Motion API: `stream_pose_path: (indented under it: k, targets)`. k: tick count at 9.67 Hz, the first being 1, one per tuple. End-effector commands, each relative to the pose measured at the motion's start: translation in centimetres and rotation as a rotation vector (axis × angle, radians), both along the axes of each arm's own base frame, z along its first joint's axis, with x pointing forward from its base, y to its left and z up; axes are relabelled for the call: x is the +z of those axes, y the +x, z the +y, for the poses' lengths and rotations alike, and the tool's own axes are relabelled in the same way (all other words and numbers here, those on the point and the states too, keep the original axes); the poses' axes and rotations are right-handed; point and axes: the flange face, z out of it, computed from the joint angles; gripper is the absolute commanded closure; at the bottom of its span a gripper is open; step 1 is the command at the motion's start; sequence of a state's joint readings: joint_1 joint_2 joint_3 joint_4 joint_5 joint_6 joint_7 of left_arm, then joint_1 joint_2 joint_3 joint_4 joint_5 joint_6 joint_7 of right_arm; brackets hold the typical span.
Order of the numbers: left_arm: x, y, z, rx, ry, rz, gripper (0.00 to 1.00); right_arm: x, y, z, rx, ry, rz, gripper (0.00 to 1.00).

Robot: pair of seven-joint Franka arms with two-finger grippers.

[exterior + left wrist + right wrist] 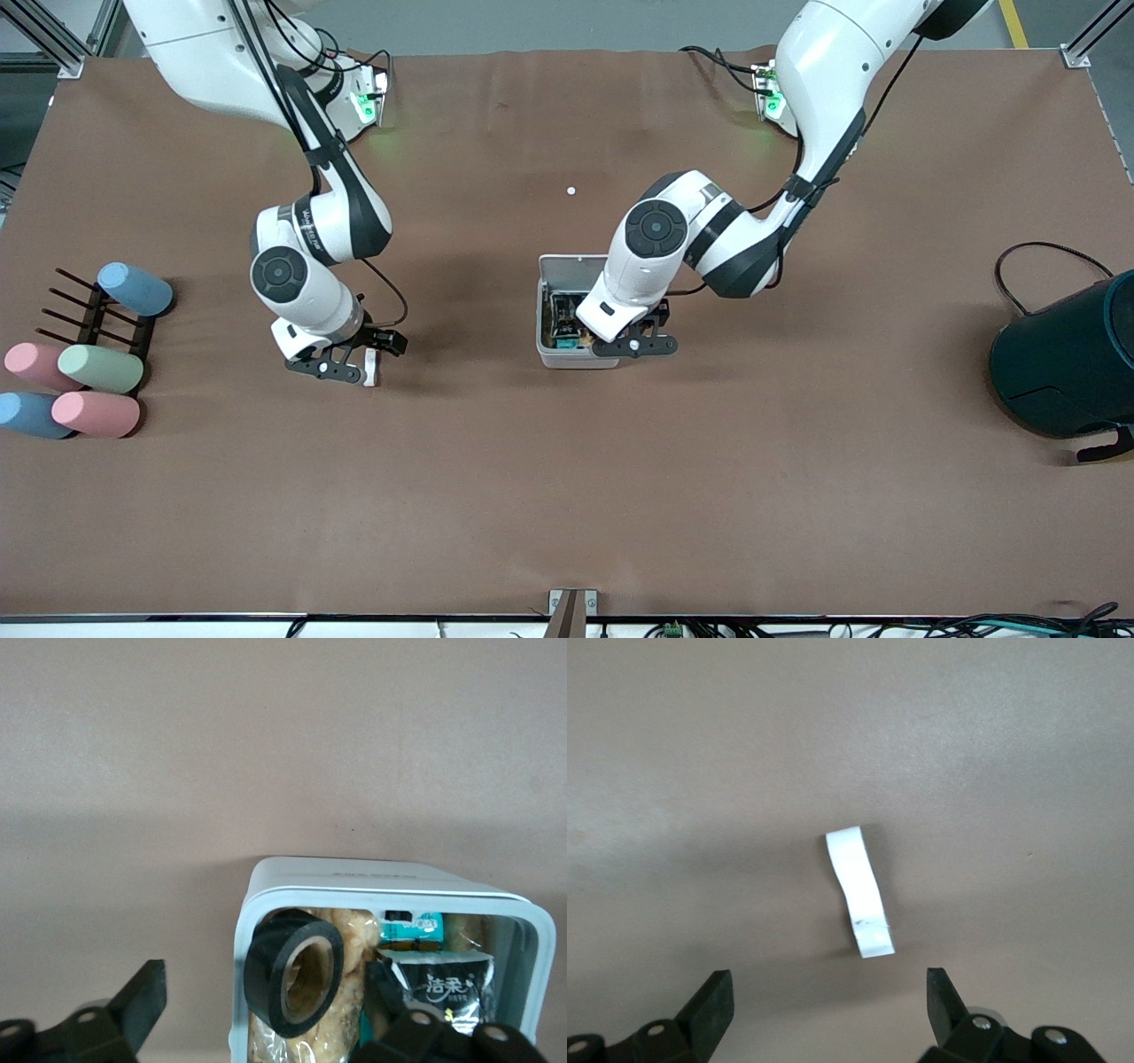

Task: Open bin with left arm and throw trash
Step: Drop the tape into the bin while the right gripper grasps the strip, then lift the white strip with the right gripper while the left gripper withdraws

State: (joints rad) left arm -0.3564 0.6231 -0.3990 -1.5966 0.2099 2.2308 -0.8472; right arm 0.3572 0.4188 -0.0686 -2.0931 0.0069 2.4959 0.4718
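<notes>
1. The bin [554, 354] sits on the brown tabletop [567, 496] near its middle, with its lid [571, 268] swung up and back toward the robots' bases.
2. The left end effector [633, 344] is low over the bin's edge toward the left arm's end of the tabletop, and its fingers are spread wide and grip nothing.
3. In the left wrist view, 1 finger [133, 1005] shows outside the bin wall and the other [390, 997] shows over the open bin.
4. A black tape ring [294, 972] lies tilted inside the bin, leaning on a pale crumpled wrapper [350, 943].
5. Beside the ring in the bin is a black shiny wrapper [443, 985] with white print, and a teal packet [415, 926] shows next to it.
6. The right end effector [341, 361] hangs low over the tabletop toward the right arm's end, well apart from the bin.
7. Its fingers [713, 1001] are parted and empty, with a white bar [859, 895] lying flat on the tabletop between and just ahead of them.
8. In the front view the bar [370, 365] appears right at the right end effector's tip.
9. A tiny white dot [571, 190] lies on the tabletop farther from the front camera than the bin.
10. 5 pastel cylinders [97, 369] lie around a dark rack [89, 315] at the right arm's end.
11. A dark teal container [1067, 354] stands at the left arm's end.
</notes>
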Motion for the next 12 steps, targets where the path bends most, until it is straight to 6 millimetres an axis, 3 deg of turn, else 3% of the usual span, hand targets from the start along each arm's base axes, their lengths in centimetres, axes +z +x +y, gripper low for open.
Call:
stream_pose_path:
  k: [1, 2, 4, 5, 6, 7, 8, 9, 10, 11, 12]
  targets:
    - [0.8, 0.6, 0.3, 0.008, 0.018, -0.016, 0.0, -3.3, 0.4, -1.7, 0.026, -0.015, -0.047, 0.02]
    - [2.7, 1.2, 1.9, 0.017, 0.052, -0.012, 0.0, -4.5, 0.5, -1.8, 0.027, -0.011, -0.067, 0.02]
    - [10.0, 4.0, 8.0, 0.113, 0.087, -0.024, 0.0, -4.4, 0.8, -2.2, 0.021, -0.01, -0.072, 0.03]
    - [13.3, 5.0, 11.2, 0.143, 0.092, -0.02, 0.0, -4.3, 0.9, -2.2, 0.02, -0.01, -0.072, 0.17]
    - [16.2, 6.1, 13.8, 0.115, 0.087, -0.004, 0.0, -4.3, 0.9, -2.2, 0.017, -0.009, -0.073, 0.52]
    - [18.3, 7.3, 17.1, 0.096, 0.09, 0.019, 0.0, -4.1, 1.2, -2.1, 0.012, -0.008, -0.075, 0.79]
    - [19.7, 7.9, 20.3, 0.07, 0.094, 0.028, 0.0, -3.8, 1.4, -2.0, 0.006, -0.009, -0.072, 0.89]
    - [24.3, 7.6, 24.1, -0.001, 0.076, -0.018, 0.0, -3.3, 1.9, -1.8, -0.015, -0.012, -0.063, 0.99]
    - [27.7, 6.7, 27.7, -0.043, 0.034, -0.013, 0.0, -2.8, 2.3, -1.5, -0.032, -0.015, -0.05, 1.0]
    - [31.8, 4.5, 31.1, -0.043, 0.057, -0.026, 0.0, -0.5, 2.3, -1.2, -0.053, -0.016, -0.024, 1.0]
    - [33.9, 2.8, 33.6, -0.05, 0.081, -0.003, 0.0, 3.9, 2.9, -0.3, -0.094, -0.016, -0.003, 1.0]
